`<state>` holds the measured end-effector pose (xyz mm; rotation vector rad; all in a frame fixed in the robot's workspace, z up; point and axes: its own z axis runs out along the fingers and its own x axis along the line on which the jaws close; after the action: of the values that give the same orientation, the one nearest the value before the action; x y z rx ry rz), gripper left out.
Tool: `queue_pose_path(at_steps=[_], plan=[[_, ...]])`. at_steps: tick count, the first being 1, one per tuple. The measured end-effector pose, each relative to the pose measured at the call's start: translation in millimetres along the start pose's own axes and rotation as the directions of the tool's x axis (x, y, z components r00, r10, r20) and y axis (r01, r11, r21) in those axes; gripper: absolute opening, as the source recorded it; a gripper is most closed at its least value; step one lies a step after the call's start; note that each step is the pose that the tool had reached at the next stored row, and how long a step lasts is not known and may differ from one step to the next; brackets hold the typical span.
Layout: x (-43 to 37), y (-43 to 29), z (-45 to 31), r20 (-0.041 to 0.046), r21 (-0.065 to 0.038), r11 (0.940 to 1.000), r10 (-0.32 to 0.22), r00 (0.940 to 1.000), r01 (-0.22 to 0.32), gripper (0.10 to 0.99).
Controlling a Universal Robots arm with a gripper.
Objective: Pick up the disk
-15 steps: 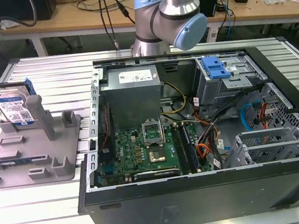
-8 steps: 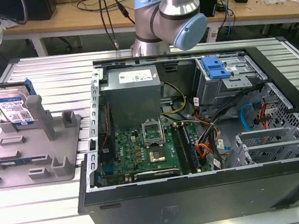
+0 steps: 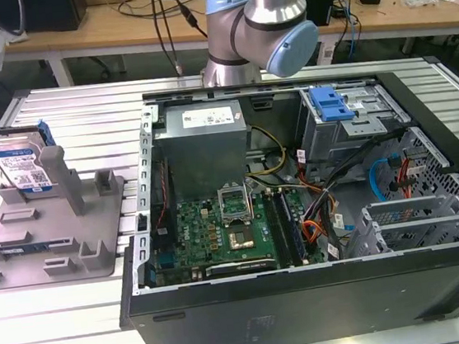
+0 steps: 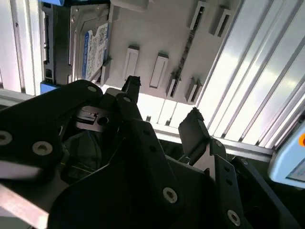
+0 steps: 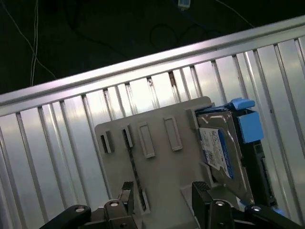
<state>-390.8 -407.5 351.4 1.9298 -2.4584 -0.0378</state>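
While the disk [image 3: 22, 169] stands upright in the fixture [image 3: 63, 241] on the worktop [image 3: 57, 333], the jaws gape wide and empty, facing it.

Arm [image 3: 258, 19]: silver tube, blue joint caps, joint bent. Gripper [image 4: 162, 99] black, seen in both wrist views. Two fingers [image 4: 193, 131] spread wide apart, gripping no item, tips level with each other, both pointing away from the wrist.

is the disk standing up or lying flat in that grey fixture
Standing up: in the exterior view the disk sits on its edge in the grey fixture, label face vertical.
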Motion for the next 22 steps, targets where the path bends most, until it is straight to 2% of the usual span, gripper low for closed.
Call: queue_pose_path(at_steps=[1, 4, 8, 12, 14, 17, 21, 22], plan=[[0.0, 0.0, 0.2, 0.0019, 0.011, 0.9995, -0.029, 0.9996, 0.029, 0.604], [0.0, -0.1, 0.1, 0.0046, 0.031, 0.9972, -0.069, 0.9976, 0.068, 0.604], [-0.1, -0.2, 0.3, 0.0042, 0.032, 0.9956, -0.089, 0.9961, 0.089, 0.604], [-27.4, 8.4, 1.0, 0.0035, 0.032, 0.9944, -0.101, 0.9949, 0.100, 0.604], [-34.0, 10.2, 1.2, 0.0035, 0.032, 0.9941, -0.104, 0.9946, 0.104, 0.604], [-53.7, 15.7, 1.5, 0.0034, 0.032, 0.9933, -0.111, 0.9938, 0.111, 0.604], [-67.5, 19.7, 1.8, 0.0032, 0.032, 0.9927, -0.116, 0.9932, 0.116, 0.604], [-75.8, 22.3, 2.0, 0.0031, 0.032, 0.9924, -0.119, 0.9929, 0.119, 0.604]])
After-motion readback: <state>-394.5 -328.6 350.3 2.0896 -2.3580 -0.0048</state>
